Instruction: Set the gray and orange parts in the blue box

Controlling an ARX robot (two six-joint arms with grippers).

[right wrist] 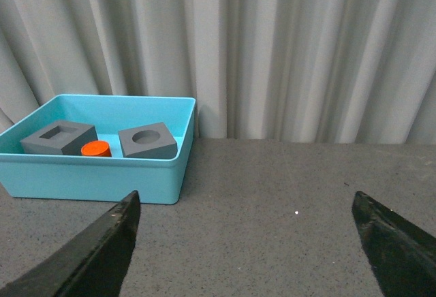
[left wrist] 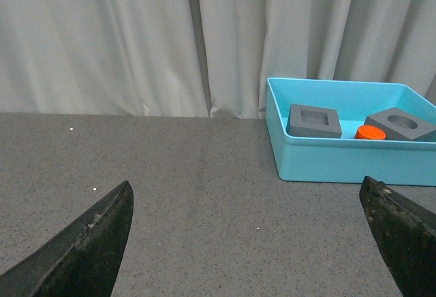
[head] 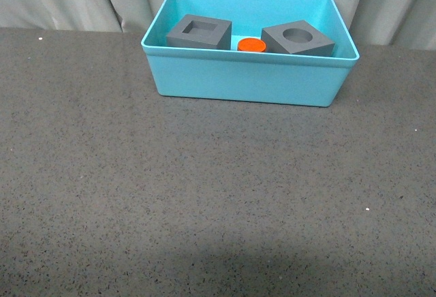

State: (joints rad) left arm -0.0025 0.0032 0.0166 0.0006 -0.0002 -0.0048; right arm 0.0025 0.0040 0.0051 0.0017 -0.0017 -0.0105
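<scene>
A: Matte gray, twice over: the cube with the square recess (head: 198,32) is sitting in the upper middle of the front view, inside the blue box (head: 248,77), and the cube with the round recess (head: 298,39) is lying to its right, turned at an angle.

B: And the orange cylinder (head: 251,44)?

A: It is standing between them, in the box too. All three parts are looking placed.

B: The claws?

A: The left gripper (left wrist: 246,242) is showing its fingers spread wide apart, holding nothing; the right gripper (right wrist: 245,242) is doing the same, both well short of the box.

B: Any risk?

A: Probably only an arm swinging low, clipping the rim and shoving the box along the dark speckled table (head: 204,195).
</scene>
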